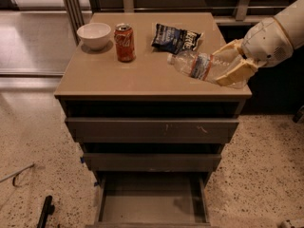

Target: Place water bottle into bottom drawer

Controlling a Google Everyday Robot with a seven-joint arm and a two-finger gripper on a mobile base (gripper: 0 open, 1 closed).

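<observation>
The water bottle (202, 66) is clear and crinkled, with a pale label band. It is held on its side above the right part of the cabinet top, its neck end pointing left. My gripper (232, 62) comes in from the right and is shut on the bottle's base end. The bottom drawer (152, 203) is pulled open at the foot of the cabinet and shows a flat grey floor with nothing in it. The bottle is well above the drawer and to its right.
On the cabinet top (142, 75) stand a white bowl (94, 34), an orange-red soda can (125, 42) and a dark chip bag (175, 37). The two upper drawers (152, 127) are shut. A black object (45, 210) lies on the speckled floor at left.
</observation>
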